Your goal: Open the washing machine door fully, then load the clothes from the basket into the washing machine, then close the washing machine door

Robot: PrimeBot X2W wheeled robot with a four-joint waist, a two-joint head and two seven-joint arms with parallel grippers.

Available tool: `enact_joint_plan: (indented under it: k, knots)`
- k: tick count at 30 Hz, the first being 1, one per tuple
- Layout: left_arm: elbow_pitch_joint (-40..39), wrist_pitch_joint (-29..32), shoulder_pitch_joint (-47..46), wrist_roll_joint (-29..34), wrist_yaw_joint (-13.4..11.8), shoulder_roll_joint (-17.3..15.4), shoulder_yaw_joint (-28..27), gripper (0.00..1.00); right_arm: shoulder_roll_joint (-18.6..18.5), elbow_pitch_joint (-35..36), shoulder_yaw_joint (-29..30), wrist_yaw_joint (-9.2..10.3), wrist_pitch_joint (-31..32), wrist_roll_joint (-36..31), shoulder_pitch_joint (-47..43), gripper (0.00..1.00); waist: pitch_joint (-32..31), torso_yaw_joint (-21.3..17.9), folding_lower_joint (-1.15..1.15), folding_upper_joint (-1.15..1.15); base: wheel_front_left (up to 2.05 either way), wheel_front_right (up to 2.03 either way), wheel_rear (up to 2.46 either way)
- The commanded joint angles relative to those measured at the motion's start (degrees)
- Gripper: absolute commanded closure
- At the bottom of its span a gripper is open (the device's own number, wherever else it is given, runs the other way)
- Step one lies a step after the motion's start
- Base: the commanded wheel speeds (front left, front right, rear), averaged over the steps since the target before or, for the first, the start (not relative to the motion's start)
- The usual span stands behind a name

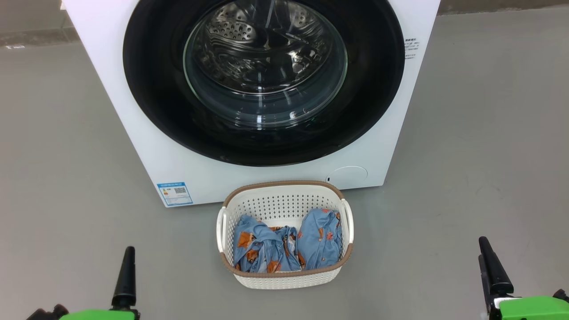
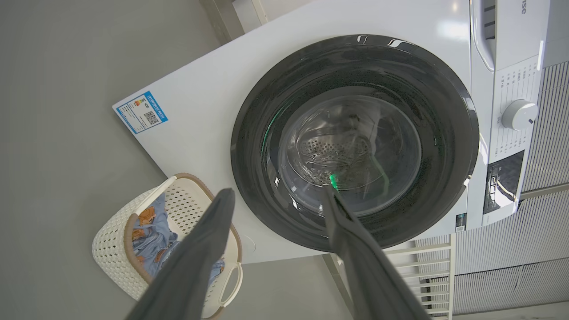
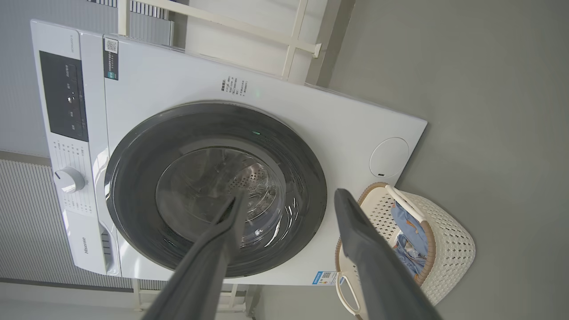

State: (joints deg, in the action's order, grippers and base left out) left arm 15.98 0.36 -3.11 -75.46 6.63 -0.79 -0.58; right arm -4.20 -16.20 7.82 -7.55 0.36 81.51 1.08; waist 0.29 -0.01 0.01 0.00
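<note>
Wrist views: left gripper (image 2: 278, 191) and right gripper (image 3: 290, 193) are both spread and hold nothing. The basket (image 1: 284, 183) sits at 6 o'clock with the clothes (image 1: 320, 238) inside, just before the washing machine (image 1: 133, 146). The washing machine door (image 1: 151, 89) at 12 looks shut. Opening it comes first and likely needs a hook on the black rim, though no handle is evident; bare floor (image 1: 66, 178) at 9 and 3 leaves swing room.
</note>
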Motion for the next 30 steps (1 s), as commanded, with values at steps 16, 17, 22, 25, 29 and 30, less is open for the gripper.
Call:
enact_joint_plan:
  k: [16, 17, 22, 25, 29, 30]
  knots:
    - [-4.3, -3.2, -2.8, 19.1, -2.1, -1.1, 1.9, 0.00, -1.2, 2.6, 0.8, 0.03, -3.3, -22.0, 1.1, 0.00, -0.1, -0.1, -0.01, 0.00, 0.00, 0.00, 0.00]
    - [-4.5, -3.4, -2.9, 20.3, -2.1, -1.1, 2.1, 0.00, -1.1, 2.7, 0.9, 0.03, -3.5, -23.2, 1.1, 0.00, -0.1, -0.1, -0.01, 0.00, 0.00, 0.00, 0.00]
    - [-5.2, -4.2, -3.0, 25.6, -2.4, -1.5, 3.1, 0.00, -1.1, 3.3, 1.1, 0.03, -4.0, -28.9, 1.0, 0.00, -0.1, -0.1, -0.01, 0.00, 0.00, 0.00, 0.00]
    - [-5.5, -4.7, -3.1, 28.5, -2.4, -1.8, 3.9, 0.00, -0.9, 3.7, 1.4, 0.03, -4.2, -32.1, 1.0, 0.00, -0.1, -0.1, -0.01, 0.00, 0.00, 0.00, 0.00]
    - [-5.9, -5.4, -3.3, 32.5, -2.7, -2.3, 5.1, 0.00, -0.9, 4.0, 1.5, 0.03, -4.2, -36.2, 0.9, 0.00, 0.0, 0.0, -0.01, 0.00, 0.00, 0.00, 0.00]
    - [-6.0, -5.6, -3.3, 33.3, -2.8, -2.4, 5.3, 0.00, -0.9, 4.1, 1.6, 0.03, -4.3, -37.2, 0.9, 0.00, 0.0, 0.0, -0.01, 0.00, 0.00, 0.00, 0.00]
